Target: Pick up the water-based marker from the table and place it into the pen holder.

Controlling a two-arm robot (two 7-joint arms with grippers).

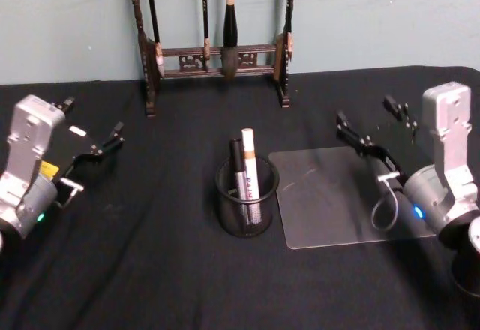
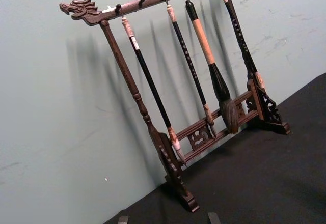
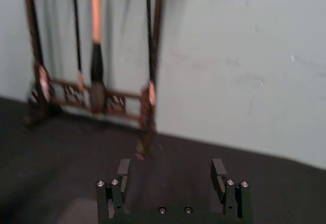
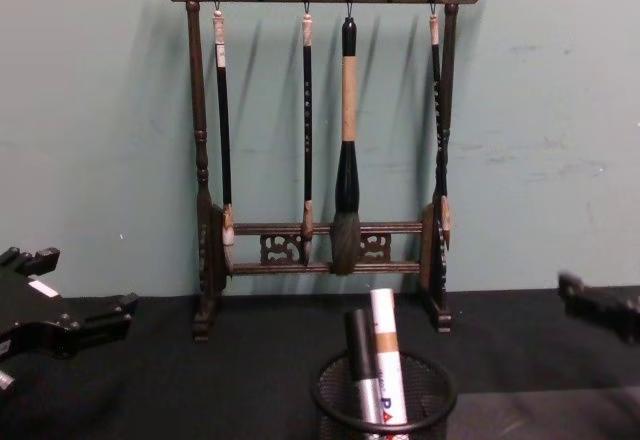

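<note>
the water-based marker [image 1: 249, 163] stands upright in the pen holder [image 1: 247, 208] at the middle of my counter [image 1: 150, 270], beside a darker pen [image 1: 238, 166]. my left tool [image 1: 112, 136] and my right tool [image 1: 373, 127] hover well apart from the holder, each spread open and empty.

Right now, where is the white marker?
Head view: the white marker stands in the pen holder at table centre, beside a black pen, left of the clear mat.

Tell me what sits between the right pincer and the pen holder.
In the head view, a clear flat sheet lies on the black cloth between the right pincer and the pen holder, with nothing on it. The holder already has two markers standing in it.
</note>
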